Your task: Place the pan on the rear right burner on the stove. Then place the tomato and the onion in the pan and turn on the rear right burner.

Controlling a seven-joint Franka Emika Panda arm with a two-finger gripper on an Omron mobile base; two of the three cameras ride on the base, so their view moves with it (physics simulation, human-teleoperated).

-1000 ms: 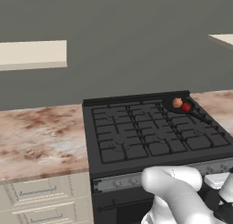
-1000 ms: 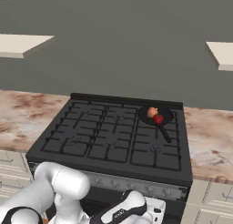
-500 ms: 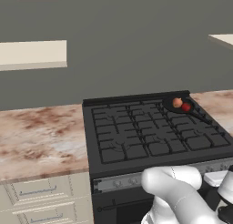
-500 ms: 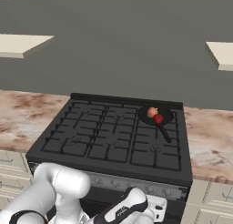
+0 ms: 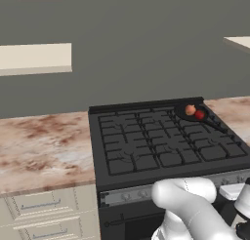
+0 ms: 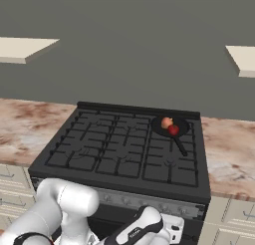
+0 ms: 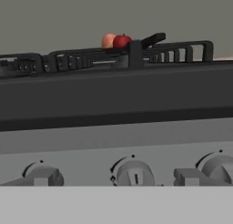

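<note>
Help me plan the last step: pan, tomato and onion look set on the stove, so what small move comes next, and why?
Probably ease the hand forward toward a knob on the stove's front strip. The pan sits at the rear right holding the tomato and onion.

Front of the stove [image 6: 124, 154], seen from my low station. Ahead of me the knob strip [image 7: 113, 145] stands bare, its knobs [image 7: 134, 175] side by side with flat grey panel between them and only my two fingertips before them. Above it the stove's black front edge juts out and the grates [image 5: 161, 141] rise higher. The grates lie unloaded except at the rear right, where the pan [image 6: 169, 125] sits with the onion [image 6: 166, 122] and tomato [image 6: 173, 130] touching; its handle [image 6: 180, 145] points frontward. Marble counters [image 5: 44, 146] flank the stove.
</note>
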